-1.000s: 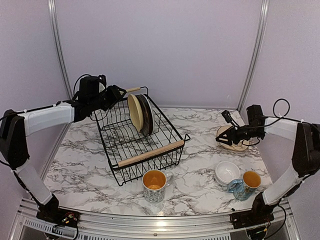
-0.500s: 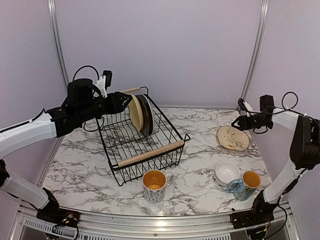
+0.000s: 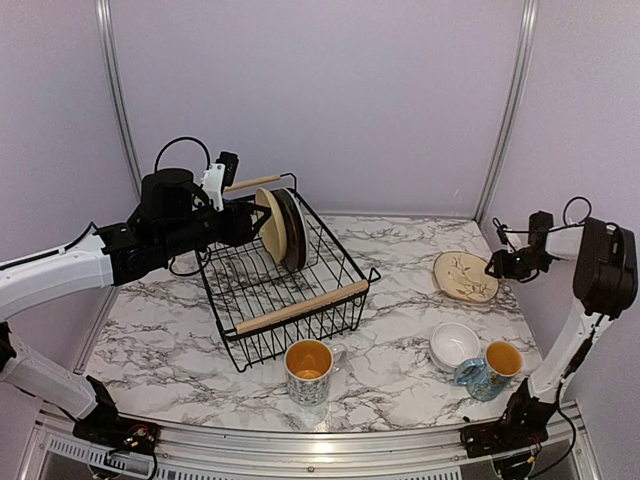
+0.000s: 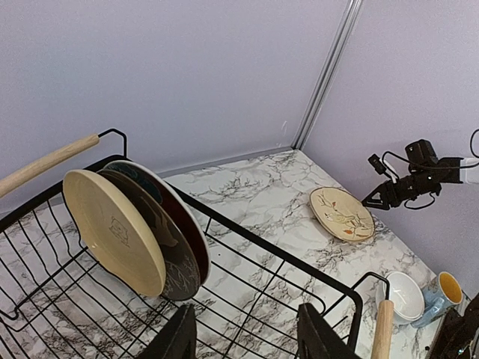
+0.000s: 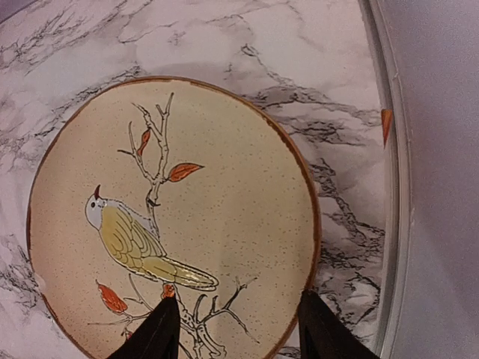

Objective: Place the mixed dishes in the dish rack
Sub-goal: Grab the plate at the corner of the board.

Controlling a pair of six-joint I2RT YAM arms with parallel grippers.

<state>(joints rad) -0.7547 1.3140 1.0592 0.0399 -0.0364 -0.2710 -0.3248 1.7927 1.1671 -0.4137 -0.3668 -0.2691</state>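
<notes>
Approach: right gripper [image 3: 495,267], open and empty, is coming down to grasp the plate [image 3: 465,276]; left gripper [image 4: 243,336], also open, hovers by rack [image 3: 300,307].

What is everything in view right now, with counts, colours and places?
dish rack: one, black wire, wooden handles, table's left-centre
racked plates: three, cream plate, dark grey plate, red plate, on edge at the rack's far end
bird plate: one, tan, flat, far right
white bowls: apparently two, stacked, near right
front mug: one, orange inside, before the rack
blue-handled mug: one, orange inside, beside the bowls
table: one, grey-veined white marble
left gripper: open, over the rack
right gripper: open, by the bird plate
</notes>
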